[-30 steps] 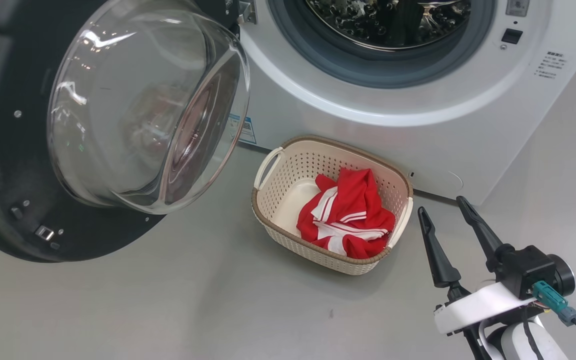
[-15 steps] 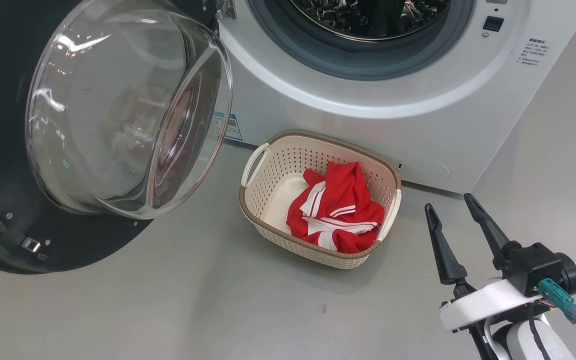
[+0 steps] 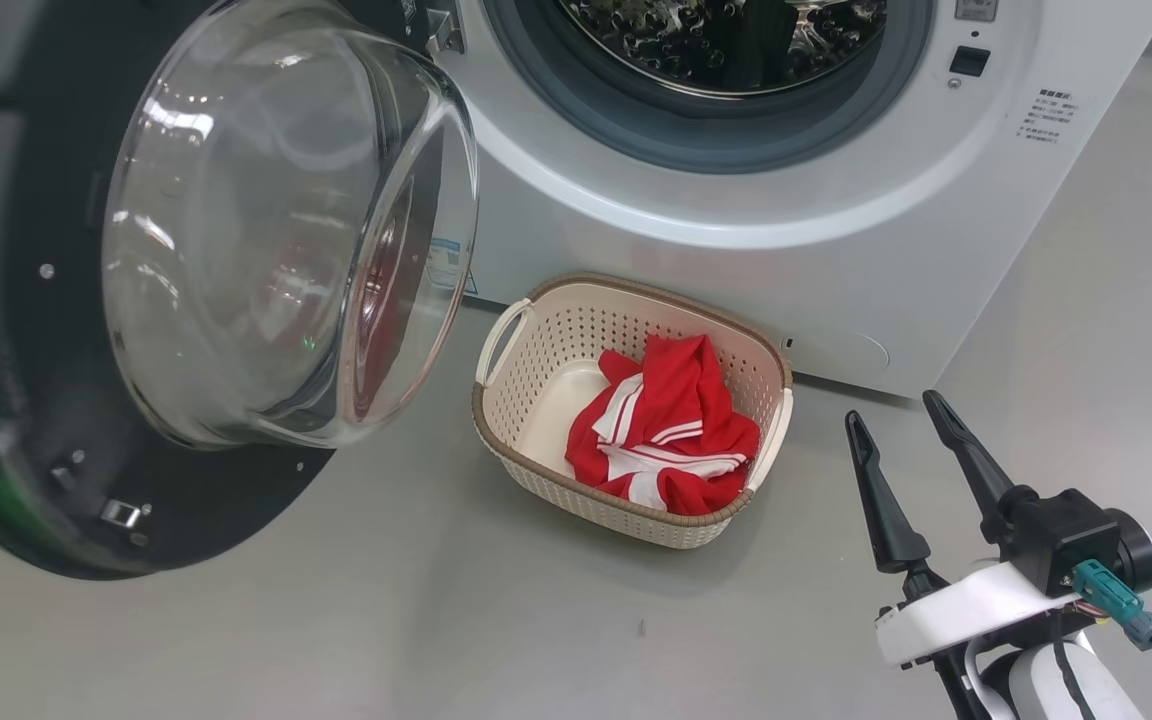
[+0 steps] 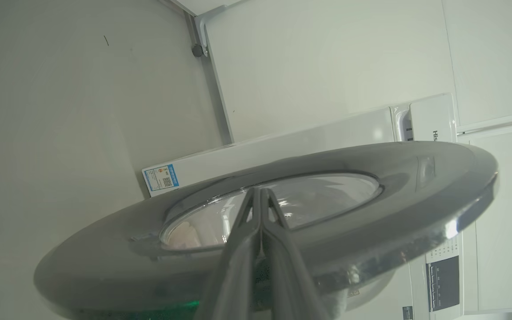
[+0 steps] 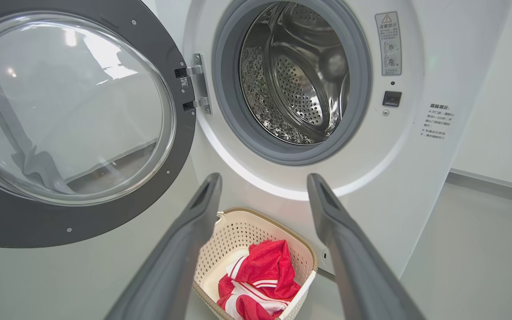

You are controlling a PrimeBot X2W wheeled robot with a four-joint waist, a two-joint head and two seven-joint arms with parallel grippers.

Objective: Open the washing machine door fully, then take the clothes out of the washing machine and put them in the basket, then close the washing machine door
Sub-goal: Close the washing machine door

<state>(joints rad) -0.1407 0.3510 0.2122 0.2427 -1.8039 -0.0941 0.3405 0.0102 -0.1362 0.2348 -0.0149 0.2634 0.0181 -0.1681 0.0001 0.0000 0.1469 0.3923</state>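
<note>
While the washing machine (image 3: 736, 240) stands white and boxy across the top of the head view, its round mouth is uncovered, a grey rubber ring (image 3: 556, 90) framing the steel drum (image 5: 300, 80) behind it. To the robot's left the washing machine door (image 3: 16, 400) hangs swung out on its hinge (image 5: 196, 84), the wide black rim turned toward the head camera and the clear glass bowl (image 3: 276, 230) bulging out of it. Grey floor (image 3: 386, 620) runs beneath everything. On it, just in front of the machine's lower panel and below the mouth, sits the basket (image 3: 636, 288), cream with perforated sides, a brown rim and white side handles. The clothes (image 3: 676, 420) lie inside it, a bunched heap of red fabric with white stripes, piled toward the basket's right end. The right hand (image 3: 890, 408) hangs at the lower right of the head view, beside the basket and apart from it, its two dark fingers spread wide with nothing between them; in its own wrist view they frame the basket and the machine's front. The left hand (image 4: 260, 191) has its fingers pressed tight together, gripping nothing, tips lying over the outer face of the door by the window; whether they touch it I cannot tell. A small blue label sticker (image 4: 162, 178) sits on the machine's lower front corner near the door.
</note>
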